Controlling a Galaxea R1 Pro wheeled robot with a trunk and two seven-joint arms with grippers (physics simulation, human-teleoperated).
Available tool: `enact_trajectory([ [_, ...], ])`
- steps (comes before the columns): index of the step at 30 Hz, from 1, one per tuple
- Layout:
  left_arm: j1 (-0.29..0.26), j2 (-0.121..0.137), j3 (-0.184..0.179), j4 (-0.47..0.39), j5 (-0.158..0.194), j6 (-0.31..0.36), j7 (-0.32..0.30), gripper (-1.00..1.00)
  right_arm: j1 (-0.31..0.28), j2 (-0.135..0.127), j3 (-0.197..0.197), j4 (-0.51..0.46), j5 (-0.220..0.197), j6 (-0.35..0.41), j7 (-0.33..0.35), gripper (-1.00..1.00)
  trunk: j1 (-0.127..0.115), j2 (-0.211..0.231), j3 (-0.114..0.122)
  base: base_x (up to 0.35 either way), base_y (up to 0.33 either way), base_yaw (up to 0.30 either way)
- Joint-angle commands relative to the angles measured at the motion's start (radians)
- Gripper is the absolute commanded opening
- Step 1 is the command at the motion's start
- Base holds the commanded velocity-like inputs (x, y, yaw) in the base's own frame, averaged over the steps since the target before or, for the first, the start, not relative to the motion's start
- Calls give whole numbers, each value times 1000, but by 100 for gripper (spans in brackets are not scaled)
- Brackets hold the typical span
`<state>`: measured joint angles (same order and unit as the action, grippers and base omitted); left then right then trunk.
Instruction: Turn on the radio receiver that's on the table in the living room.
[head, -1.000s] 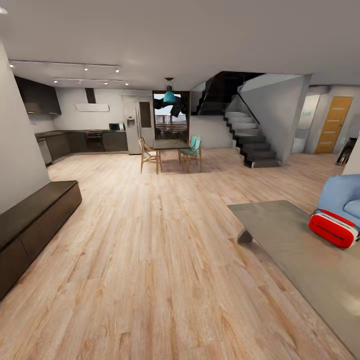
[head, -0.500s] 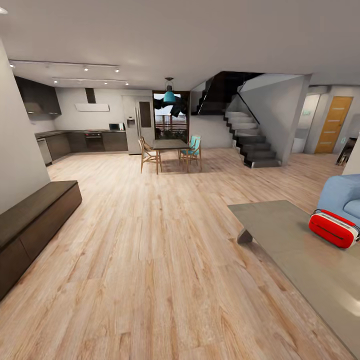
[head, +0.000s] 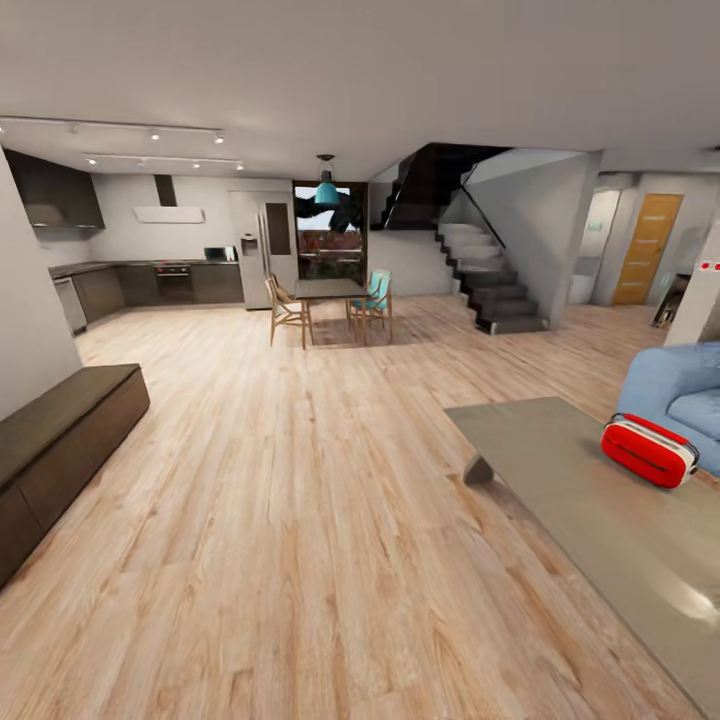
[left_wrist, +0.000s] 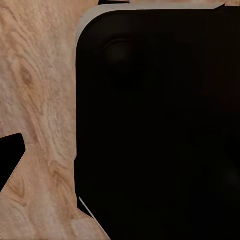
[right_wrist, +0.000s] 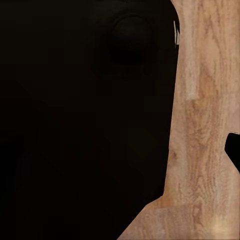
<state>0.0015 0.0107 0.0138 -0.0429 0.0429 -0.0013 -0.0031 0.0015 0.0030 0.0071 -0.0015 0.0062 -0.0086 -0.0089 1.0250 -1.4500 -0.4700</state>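
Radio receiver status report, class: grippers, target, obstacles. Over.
Grippers: state cannot be told. Radio receiver lies on table, far right, beside blue sofa. Open wood floor ahead, nothing in the way.

A red radio (head: 649, 450) is lying on the grey tabletop (head: 590, 500) at the right, near a blue sofa (head: 680, 395). Light wood floor (head: 300, 500) is stretching toward a dining table (head: 330, 290), a kitchen (head: 150, 270) and stairs (head: 490, 285).

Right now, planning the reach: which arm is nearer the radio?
Right, probably. The radio lies on the table to the robot's right. Both wrist views face floor beside a dark body, so neither arm is at it.
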Motion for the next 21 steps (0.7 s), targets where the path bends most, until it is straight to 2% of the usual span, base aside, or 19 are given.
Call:
enact_trajectory([
  [1,0,0,0,0,0,0,0,100,0,0,0,0,0,0,0,100,0,0,0,0,0,-255],
  [21,0,0,0,0,0,0,0,100,0,0,1,0,0,1,0,100,0,0,0,0,0,-280],
])
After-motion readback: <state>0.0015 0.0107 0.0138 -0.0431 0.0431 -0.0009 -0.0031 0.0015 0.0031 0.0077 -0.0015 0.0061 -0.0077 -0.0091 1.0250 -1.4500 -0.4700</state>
